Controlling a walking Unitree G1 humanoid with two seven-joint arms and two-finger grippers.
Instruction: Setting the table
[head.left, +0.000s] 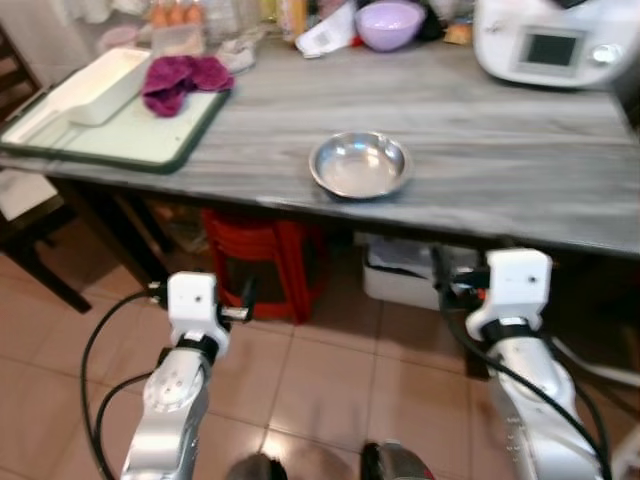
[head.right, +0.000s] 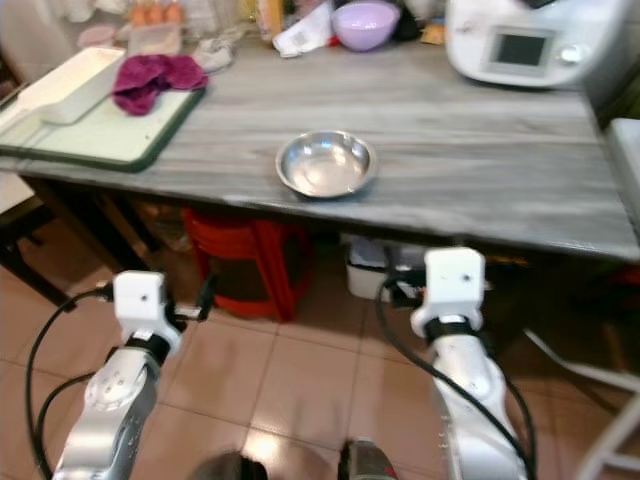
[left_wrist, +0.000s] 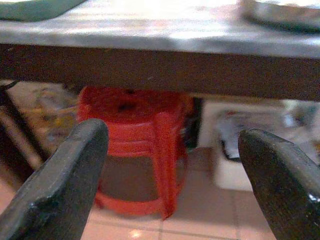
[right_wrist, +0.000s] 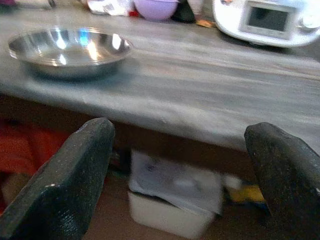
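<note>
Grey wooden worktop (head.left: 500, 150) carries one steel bowl (head.left: 360, 165) near its front edge (likely the only setting laid so far). Below the edge, left hand (left_wrist: 170, 185) and right hand (right_wrist: 180, 175) hang spread, holding nothing.

You see a steel bowl (head.right: 326, 164) at frame centre on the grey desk (head.right: 480, 160), a green tray (head.right: 100, 140) upper left.

Shiny steel bowl (head.left: 360, 165), upright, empty, on grey wooden table (head.left: 500, 150) near front edge.
</note>
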